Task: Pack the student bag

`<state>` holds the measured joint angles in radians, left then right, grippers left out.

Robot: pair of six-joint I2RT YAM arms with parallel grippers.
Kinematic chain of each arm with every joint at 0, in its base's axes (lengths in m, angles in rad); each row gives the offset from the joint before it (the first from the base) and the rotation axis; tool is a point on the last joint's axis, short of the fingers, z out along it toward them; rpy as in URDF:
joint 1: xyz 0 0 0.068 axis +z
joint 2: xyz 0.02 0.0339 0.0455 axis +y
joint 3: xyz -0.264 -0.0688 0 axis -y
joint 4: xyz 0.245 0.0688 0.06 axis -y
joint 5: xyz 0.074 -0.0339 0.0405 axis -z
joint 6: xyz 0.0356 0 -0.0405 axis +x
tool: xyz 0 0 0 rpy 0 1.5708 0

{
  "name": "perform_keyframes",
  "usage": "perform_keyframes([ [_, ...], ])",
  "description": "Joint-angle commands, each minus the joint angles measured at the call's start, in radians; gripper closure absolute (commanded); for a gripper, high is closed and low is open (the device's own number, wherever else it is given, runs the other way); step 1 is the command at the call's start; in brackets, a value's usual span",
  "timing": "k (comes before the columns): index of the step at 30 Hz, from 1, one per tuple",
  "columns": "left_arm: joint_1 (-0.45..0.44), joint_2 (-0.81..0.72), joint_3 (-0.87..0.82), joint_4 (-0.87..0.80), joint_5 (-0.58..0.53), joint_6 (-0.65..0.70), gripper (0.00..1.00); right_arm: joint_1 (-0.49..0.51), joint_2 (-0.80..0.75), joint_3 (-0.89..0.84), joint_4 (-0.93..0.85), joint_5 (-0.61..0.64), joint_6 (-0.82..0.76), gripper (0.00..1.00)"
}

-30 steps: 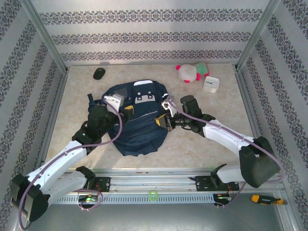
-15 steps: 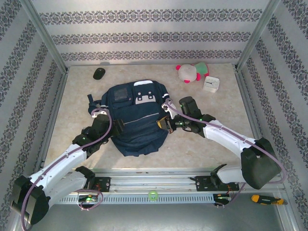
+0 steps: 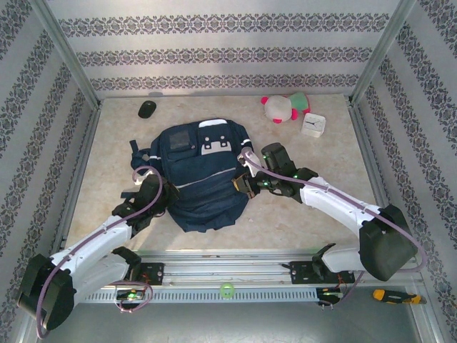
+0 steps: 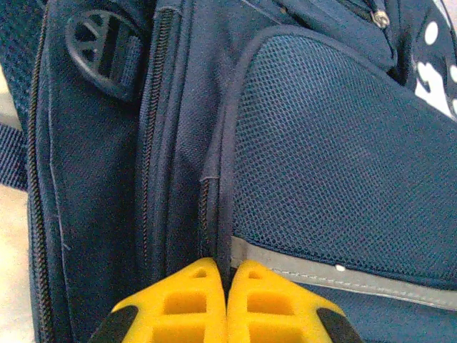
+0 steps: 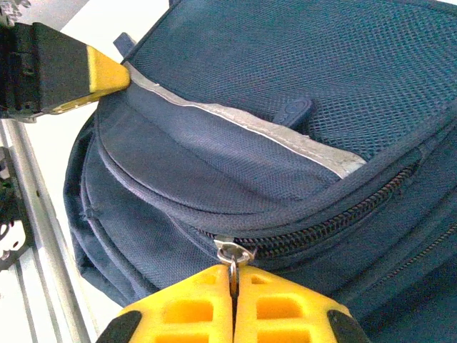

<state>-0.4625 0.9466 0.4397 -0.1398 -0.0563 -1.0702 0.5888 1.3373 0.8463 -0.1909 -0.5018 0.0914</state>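
My right gripper [image 5: 234,277] is swallowing the tab of the zipper pull [image 5: 233,250], my left gripper [image 4: 227,268] is covering the stretch of pocket trim [image 4: 224,207] it is pinching, and both wrist views are cropping the student bag [image 5: 300,93].

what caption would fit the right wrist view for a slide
Right gripper shut on the zipper pull of the navy student bag.

The large dark navy fabric backpack [image 3: 203,179] lies in the middle, the left gripper [image 4: 227,264] clamped on its left side and the right gripper [image 5: 233,270] on its right, with a small black oval mouse [image 3: 147,108] behind-left, a pink-and-white plush toy [image 3: 284,107] behind-right, and a white square clock [image 3: 313,125] just right of the toy.
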Motion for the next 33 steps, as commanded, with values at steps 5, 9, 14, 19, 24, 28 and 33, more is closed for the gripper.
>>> perform_keyframes([
  [5, 0.007, -0.015, 0.09, 0.012, -0.02, -0.135, 1.0, 0.123, 0.025, 0.116, -0.071, 0.107, 0.082, 1.0],
  [9, 0.002, -0.021, 0.127, -0.018, -0.046, -0.157, 1.0, 0.203, 0.026, 0.143, -0.069, 0.184, 0.163, 1.0],
  [14, -0.02, -0.013, 0.145, 0.015, -0.068, -0.187, 1.0, 0.301, 0.078, 0.182, -0.025, 0.251, 0.283, 1.0],
  [19, -0.066, 0.015, 0.156, 0.061, -0.079, -0.228, 1.0, 0.338, 0.198, 0.272, 0.001, 0.246, 0.425, 1.0],
  [24, -0.113, 0.033, 0.159, 0.084, -0.101, -0.259, 1.0, 0.35, 0.269, 0.349, 0.008, 0.229, 0.472, 1.0],
  [28, -0.137, 0.042, 0.155, 0.112, -0.116, -0.278, 1.0, 0.376, 0.308, 0.385, 0.038, 0.21, 0.502, 1.0],
  [33, -0.139, 0.03, 0.152, 0.102, -0.163, -0.26, 1.0, 0.39, 0.335, 0.418, 0.012, 0.151, 0.475, 1.0],
])
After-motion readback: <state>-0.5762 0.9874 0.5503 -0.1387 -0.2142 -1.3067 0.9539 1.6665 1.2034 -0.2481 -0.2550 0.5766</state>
